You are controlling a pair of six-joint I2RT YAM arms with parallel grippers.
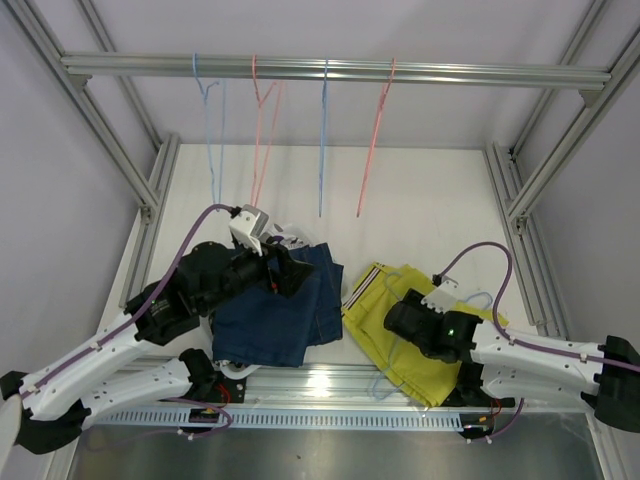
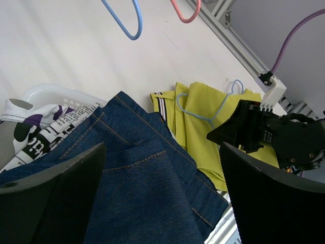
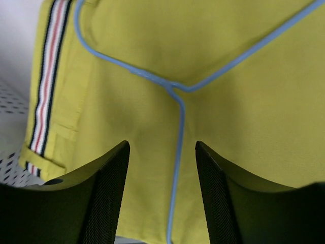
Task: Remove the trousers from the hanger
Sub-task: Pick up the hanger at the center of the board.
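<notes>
Table (image 1: 420, 190): carries both pairs of trousers.
Navy trousers (image 1: 285, 325): heaped left, hanger-free; left pincer (image 2: 162, 152) spread wide above, empty.
Yellow trousers (image 1: 375, 315): flat at right, blue hanger (image 3: 175, 89) on them (not yet parted, it seems); right pincer (image 3: 161, 152) astride its wire, unclosed, seemingly to pull it.

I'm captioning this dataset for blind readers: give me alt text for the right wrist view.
A blue wire hanger lies on mustard yellow trousers, one strand running down between the right gripper's two open black fingers. A striped waistband edges the left.
</notes>
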